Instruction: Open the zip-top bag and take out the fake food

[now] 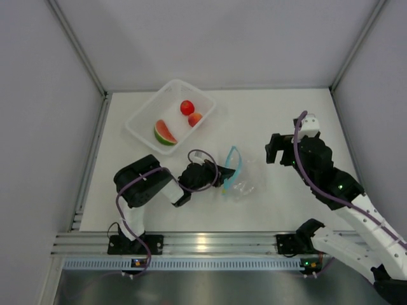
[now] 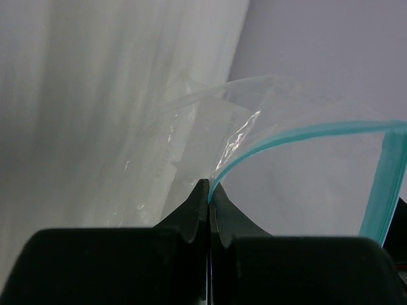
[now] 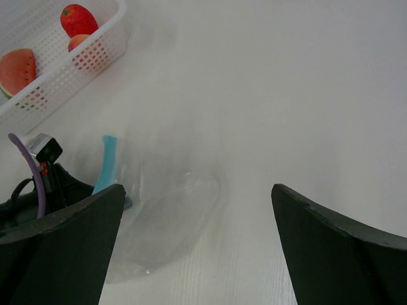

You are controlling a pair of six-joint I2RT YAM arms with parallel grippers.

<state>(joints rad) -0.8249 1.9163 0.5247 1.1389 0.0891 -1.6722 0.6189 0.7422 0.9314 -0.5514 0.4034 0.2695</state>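
1. Done: all three pieces of fake food lie in the white basket (image 1: 147, 105) at the far left of the surface (image 1: 286, 108): the watermelon wedge (image 1: 164, 133), the red tomato (image 1: 187, 107) and the orange-peach fruit (image 1: 195, 119).
2. The zip-top bag (image 1: 241, 181) lies near the middle, well apart from the basket. Its mouth gapes, and it appears empty, though the crinkled plastic makes this hard to confirm.
3. The left end effector (image 2: 208, 190) is closed, pinching the bag's blue zip strip (image 2: 286, 136) at the edge.
4. The right end effector (image 3: 197, 190) stands wide open, holding nothing, above and beside the bag.
5. Left to do, by judgement: release the bag; the removal looks finished.
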